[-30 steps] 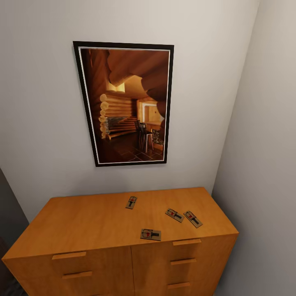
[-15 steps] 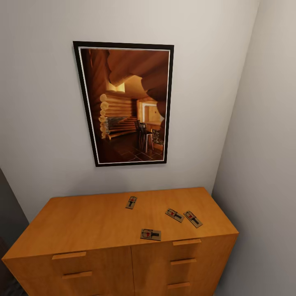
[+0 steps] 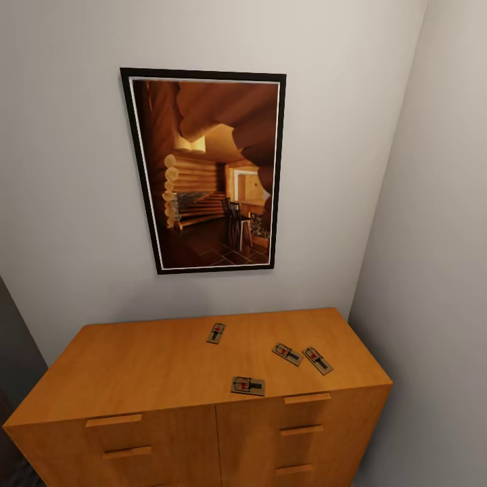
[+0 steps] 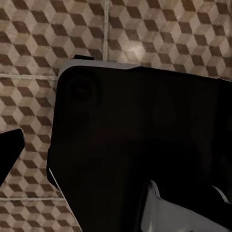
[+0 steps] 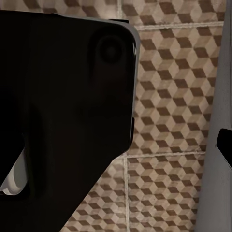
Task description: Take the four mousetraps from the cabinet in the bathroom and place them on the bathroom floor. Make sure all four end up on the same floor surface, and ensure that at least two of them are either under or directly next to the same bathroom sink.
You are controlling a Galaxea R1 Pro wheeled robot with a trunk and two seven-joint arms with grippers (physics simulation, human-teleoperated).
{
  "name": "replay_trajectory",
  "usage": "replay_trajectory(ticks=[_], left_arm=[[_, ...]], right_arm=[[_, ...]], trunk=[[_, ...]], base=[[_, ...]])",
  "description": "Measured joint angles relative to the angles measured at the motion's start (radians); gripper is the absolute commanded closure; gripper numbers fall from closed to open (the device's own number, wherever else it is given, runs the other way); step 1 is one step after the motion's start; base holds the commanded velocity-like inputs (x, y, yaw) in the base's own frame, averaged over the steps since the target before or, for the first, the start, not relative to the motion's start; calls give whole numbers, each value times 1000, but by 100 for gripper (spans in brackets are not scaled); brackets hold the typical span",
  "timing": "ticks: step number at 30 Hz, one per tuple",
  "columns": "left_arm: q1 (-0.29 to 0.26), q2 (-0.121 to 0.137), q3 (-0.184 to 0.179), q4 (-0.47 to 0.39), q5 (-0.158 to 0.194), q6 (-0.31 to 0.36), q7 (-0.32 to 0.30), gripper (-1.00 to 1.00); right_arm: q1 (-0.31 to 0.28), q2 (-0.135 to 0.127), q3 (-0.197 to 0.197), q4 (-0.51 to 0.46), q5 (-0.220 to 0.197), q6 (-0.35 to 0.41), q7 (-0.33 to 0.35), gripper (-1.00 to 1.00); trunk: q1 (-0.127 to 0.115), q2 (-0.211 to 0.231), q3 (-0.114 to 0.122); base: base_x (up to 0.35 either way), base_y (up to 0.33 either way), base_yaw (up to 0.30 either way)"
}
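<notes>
Gripper above floor; mousetrap at cabinet edge

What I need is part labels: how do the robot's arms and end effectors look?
Little shows: a matte black pointed left fingertip in the left wrist view, a black right fingertip in the right. A big black housing, round-cornered with a pale rim, may be the robot's too. No visible cables or markings.
</notes>
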Motion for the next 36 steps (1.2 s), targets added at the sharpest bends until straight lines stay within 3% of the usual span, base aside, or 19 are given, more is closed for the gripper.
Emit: replay_trajectory(ticks=[14, 15, 16, 18, 19, 20, 21, 26, 27, 32, 33, 36], left_arm=[[0, -8, -37, -79, -69, 67, -7, -100], [0, -11, -43, -186, -132, 357, -9, -100], [0, -21, -64, -339, -145, 475, -10, -100], [-2, -33, -98, -715, -152, 558, -10, -100], [0, -40, -117, -747, -155, 598, -10, -100], [0, -47, -140, -786, -157, 636, -10, -100], [0, -58, -187, -859, -159, 708, -10, -100], [0, -80, -293, -1049, -166, 865, -10, -100], [0, -85, -318, -1122, -166, 916, -10, -100], [-1, -102, -349, -1290, -167, 1014, -11, -100], [-2, -109, -355, -1333, -167, 1046, -11, -100], [-10, -117, -359, -1371, -167, 1093, -11, -100]], right_arm=[[-8, -10, -3, -79, -10, 74, 10, -100], [-8, -10, -5, -192, -11, 403, 10, -100], [-8, -11, -7, -342, -12, 553, 11, -100], [-8, -11, -11, -773, -13, 628, 11, -100], [-8, -12, -14, -896, -13, 657, 12, -100], [-8, -12, -19, -916, -14, 683, 12, -100], [-7, -12, -31, -969, -16, 722, 12, -100], [-6, -13, -85, -1069, -23, 774, 13, -100], [-6, -13, -110, -1107, -25, 786, 13, -100], [-6, -14, -165, -1222, -27, 838, 13, -100], [-7, -14, -181, -1266, -27, 877, 13, -100], [-8, -14, -198, -1335, -28, 949, 13, -100]], trunk=[[0, 0, 0], [0, 0, 0], [0, 0, 0], [0, 0, 0], [0, 0, 0], [0, 0, 0], [0, 0, 0], [0, 0, 0], [0, 0, 0], [0, 0, 0], [0, 0, 0], [0, 0, 0]], base=[[0, 0, 0], [0, 0, 0], [0, 0, 0], [0, 0, 0], [0, 0, 0], [0, 0, 0], [0, 0, 0], [0, 0, 0], [0, 0, 0], [0, 0, 0], [0, 0, 0], [0, 0, 0]])
